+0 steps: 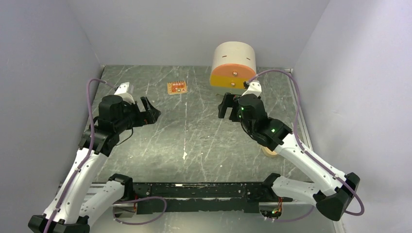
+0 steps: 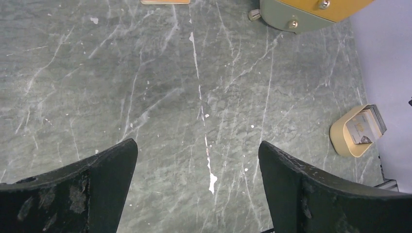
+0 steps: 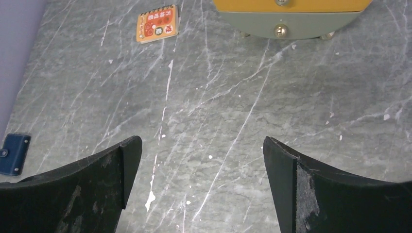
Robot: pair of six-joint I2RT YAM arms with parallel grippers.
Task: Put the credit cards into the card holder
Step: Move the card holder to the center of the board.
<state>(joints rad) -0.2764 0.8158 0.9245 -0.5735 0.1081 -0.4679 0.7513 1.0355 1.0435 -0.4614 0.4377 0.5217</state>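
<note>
The credit cards (image 2: 357, 132) stand in a small beige-tan open container, at the right edge of the left wrist view. In the top view only a tan edge of their container peeks out from under the right arm. The card holder (image 3: 13, 154), dark navy with a small snap, lies folded shut at the left edge of the right wrist view; the top view does not show it. My left gripper (image 1: 149, 110) (image 2: 197, 150) is open and empty above bare table. My right gripper (image 1: 224, 106) (image 3: 201, 145) is open and empty, far from both.
A cream-and-orange round drawer unit (image 1: 233, 65) stands at the back right, close to the right gripper; it also shows in the right wrist view (image 3: 291, 19). A small orange spiral notepad with red marks (image 1: 177, 88) (image 3: 158, 23) lies at the back middle. Grey walls enclose the table.
</note>
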